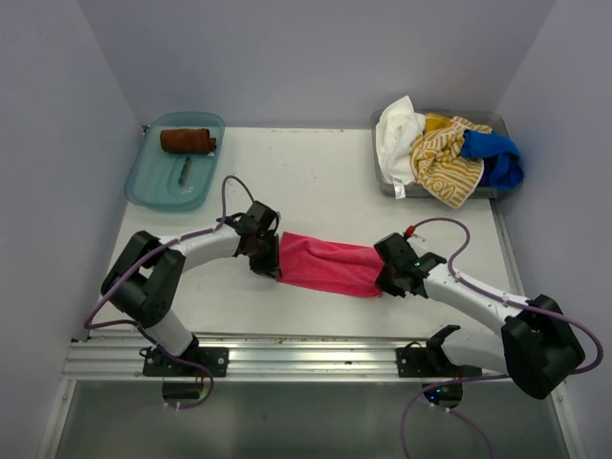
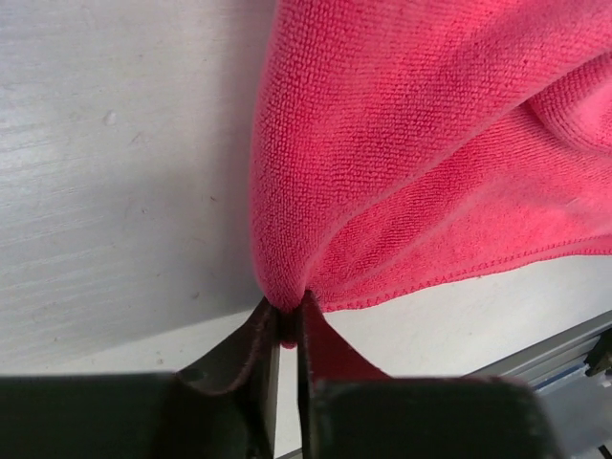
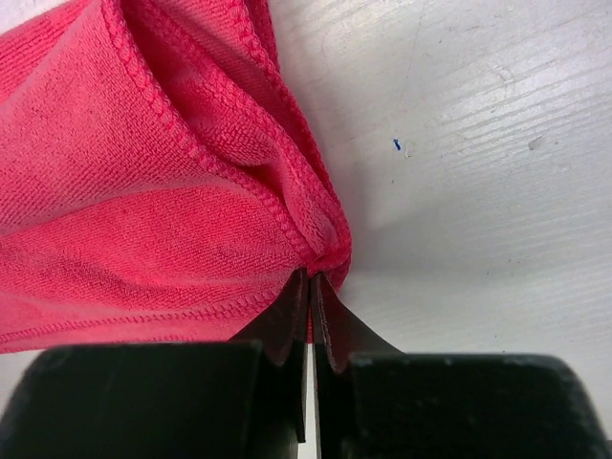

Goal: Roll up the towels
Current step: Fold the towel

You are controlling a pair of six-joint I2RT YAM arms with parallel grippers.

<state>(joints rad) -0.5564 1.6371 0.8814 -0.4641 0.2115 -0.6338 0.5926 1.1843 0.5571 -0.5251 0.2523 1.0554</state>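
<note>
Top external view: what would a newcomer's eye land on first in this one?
The hot pink towel, stretched at mid-table between the left end effector and the right end effector, each pinched shut on one end. Next, a rolled rust-brown towel lying in the teal tray at far left, and a loose heap of towels in the grey bin at far right.

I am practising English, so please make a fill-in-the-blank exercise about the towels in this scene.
The pink towel stretches ____ the left tool and the right tool, both shut on it.
The rust-brown towel in the teal tray is already ____.
In the grey bin, the rightmost towel is ____.
Missing words: between; rolled; blue.
</note>
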